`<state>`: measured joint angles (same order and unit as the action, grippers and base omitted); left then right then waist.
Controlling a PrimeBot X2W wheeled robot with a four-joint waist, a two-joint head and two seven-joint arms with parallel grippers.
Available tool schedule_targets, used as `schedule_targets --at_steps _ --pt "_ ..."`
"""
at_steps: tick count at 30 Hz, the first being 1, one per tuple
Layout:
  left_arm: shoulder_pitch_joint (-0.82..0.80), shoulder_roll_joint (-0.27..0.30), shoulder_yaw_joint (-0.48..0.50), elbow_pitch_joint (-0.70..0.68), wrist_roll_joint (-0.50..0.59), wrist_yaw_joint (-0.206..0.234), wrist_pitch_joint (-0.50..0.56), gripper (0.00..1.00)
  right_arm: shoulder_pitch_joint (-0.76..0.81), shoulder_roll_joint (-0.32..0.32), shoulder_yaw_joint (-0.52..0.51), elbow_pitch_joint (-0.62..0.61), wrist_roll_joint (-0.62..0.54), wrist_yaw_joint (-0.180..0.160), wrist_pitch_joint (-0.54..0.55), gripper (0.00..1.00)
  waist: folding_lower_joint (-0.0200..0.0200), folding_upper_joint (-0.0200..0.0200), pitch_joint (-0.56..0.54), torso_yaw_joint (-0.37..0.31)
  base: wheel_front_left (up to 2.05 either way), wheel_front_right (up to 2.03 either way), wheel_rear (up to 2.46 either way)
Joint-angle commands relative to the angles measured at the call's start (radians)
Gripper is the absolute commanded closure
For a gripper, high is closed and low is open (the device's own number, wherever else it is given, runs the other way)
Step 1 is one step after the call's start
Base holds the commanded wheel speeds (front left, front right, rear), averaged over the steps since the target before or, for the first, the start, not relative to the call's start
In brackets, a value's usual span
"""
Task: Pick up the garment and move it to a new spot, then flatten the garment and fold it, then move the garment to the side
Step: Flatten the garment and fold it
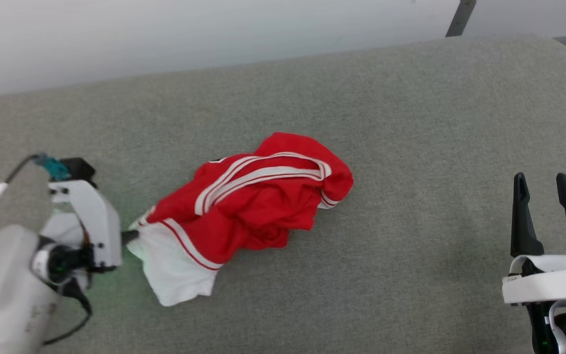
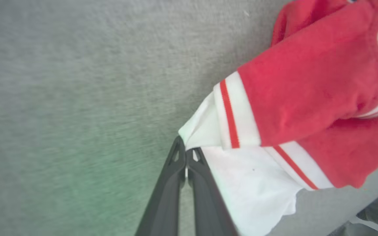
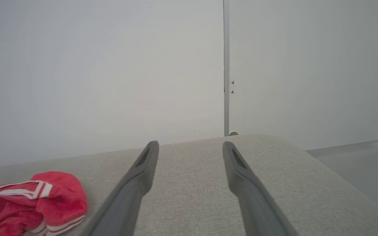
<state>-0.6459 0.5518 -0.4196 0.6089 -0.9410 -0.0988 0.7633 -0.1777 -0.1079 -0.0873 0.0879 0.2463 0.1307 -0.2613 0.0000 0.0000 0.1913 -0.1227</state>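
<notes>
From my head, the garment (image 1: 253, 206), a red jersey shirt with white sleeves and striped trim, lies in a crumpled heap in the middle of the wide grey cloth cushion (image 1: 410, 123). My left gripper (image 1: 130, 237) touches its white sleeve. My right gripper (image 1: 541, 179) is well apart, fingers spread.

From my left wrist, my fingers (image 2: 176, 164) are pinched tight on the sleeve's white edge (just a little bit of it).

From my right wrist, the spread fingers (image 3: 143, 164) hold nothing.

I think I'm only starting: lifting, moving, flattening and folding are all left.

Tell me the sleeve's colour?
The sleeve is white with a red stripe; best in left wrist view.
</notes>
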Motion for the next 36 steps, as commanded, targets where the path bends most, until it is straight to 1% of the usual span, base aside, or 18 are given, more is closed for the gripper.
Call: schedule_targets --at_steps 1,3,4,9,16,19,21,25,33,34,35,36 --pt "-0.012 0.017 -0.005 -0.012 0.009 -0.011 -0.008 1.0 0.011 0.002 0.0 -0.002 0.004 0.0 -0.006 0.0 0.0 0.0 -0.013 0.01 0.0 0.0 0.0" --pt "-0.016 0.052 -0.01 -0.028 0.022 -0.019 -0.021 1.0 0.019 0.001 0.004 0.0 0.006 0.0 -0.006 0.0 0.0 0.0 -0.02 0.015 0.0 0.0 0.0" --pt "-0.016 0.052 -0.01 -0.028 0.022 -0.019 -0.021 1.0 0.019 0.001 0.004 0.0 0.006 0.0 -0.006 0.0 0.0 0.0 -0.02 0.015 0.0 0.0 0.0" --pt "-0.03 0.135 -0.047 -0.086 0.064 -0.032 -0.062 1.0 0.029 -0.003 0.006 0.002 0.011 0.0 -0.006 0.0 0.0 0.0 -0.034 0.029 0.0 0.0 0.0" --pt "-0.027 0.245 -0.108 -0.153 0.08 -0.032 -0.111 1.0 0.044 -0.009 0.011 0.0 0.018 0.0 -0.006 0.0 0.0 0.0 -0.045 0.042 0.0 0.0 0.0" --pt "-0.013 0.289 -0.13 -0.142 0.083 -0.032 -0.139 1.0 0.045 -0.009 0.013 -0.004 0.017 0.0 -0.006 0.0 0.0 0.0 -0.046 0.044 0.0 0.0 0.0" --pt "-0.007 0.306 -0.141 -0.122 0.088 -0.032 -0.159 1.0 0.048 -0.011 0.014 -0.005 0.019 0.0 -0.006 0.0 0.0 0.0 -0.044 0.044 0.0 0.0 0.0" --pt "0.009 0.306 -0.148 -0.073 0.06 -0.032 -0.193 1.0 0.044 -0.013 0.016 -0.007 0.021 0.0 -0.006 0.0 0.0 0.0 -0.037 0.043 0.0 0.0 0.0" --pt "0.022 0.241 -0.151 0.038 0.009 -0.032 -0.267 1.0 0.027 -0.018 0.021 -0.001 0.023 0.0 -0.006 0.0 0.0 0.0 -0.026 0.045 0.0 0.0 0.0" --pt "0.018 0.234 -0.152 0.048 0.007 -0.032 -0.278 0.87 0.026 -0.02 0.024 0.001 0.021 0.0 -0.006 0.0 0.0 0.0 -0.027 0.048 0.0 0.0 0.0" --pt "0.013 0.227 -0.153 0.056 0.007 -0.032 -0.29 0.7 0.025 -0.022 0.026 0.003 0.02 0.0 -0.006 0.0 0.0 0.0 -0.029 0.051 0.0 0.0 0.0" --pt "0.005 0.22 -0.153 0.062 0.005 -0.032 -0.304 0.33 0.023 -0.024 0.029 0.005 0.02 0.0 -0.006 0.0 0.0 0.0 -0.032 0.055 0.0 0.0 0.0"
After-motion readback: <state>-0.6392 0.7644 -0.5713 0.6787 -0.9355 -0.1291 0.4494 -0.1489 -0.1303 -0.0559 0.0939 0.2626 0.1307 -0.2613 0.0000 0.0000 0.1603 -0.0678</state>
